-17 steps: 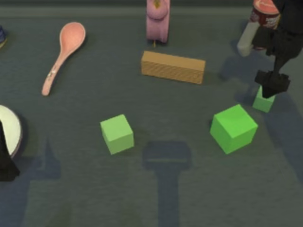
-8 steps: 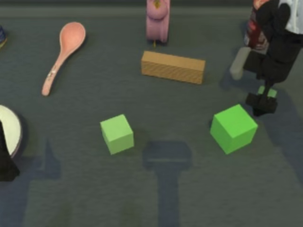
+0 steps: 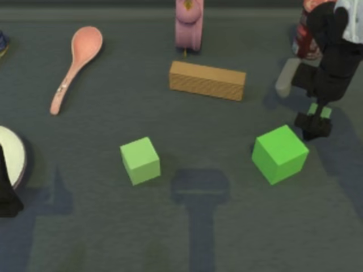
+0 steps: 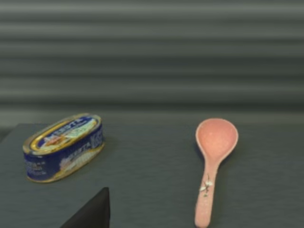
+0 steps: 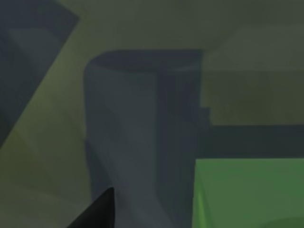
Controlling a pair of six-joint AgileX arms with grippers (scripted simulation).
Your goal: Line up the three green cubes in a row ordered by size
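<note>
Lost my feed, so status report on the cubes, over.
Right gripper down over small cube, grip unclear. Left arm parked left. Medium cube, large cube untouched. Nothing blocking.

Dim even light, soft arm shadows on table [image 3: 102, 226], right wrist view murky

A rendered test scene, no real room; a flat dark bench [image 3: 102, 226] before a grey ribbed wall [image 4: 152, 57]; odd props scattered, sardine tin [image 4: 64, 147], pink spoon [image 3: 75, 67].

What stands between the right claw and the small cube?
Nothing visible: the right claw is directly over the small cube, which it mostly hides. The large cube sits beside it toward the left.
</note>
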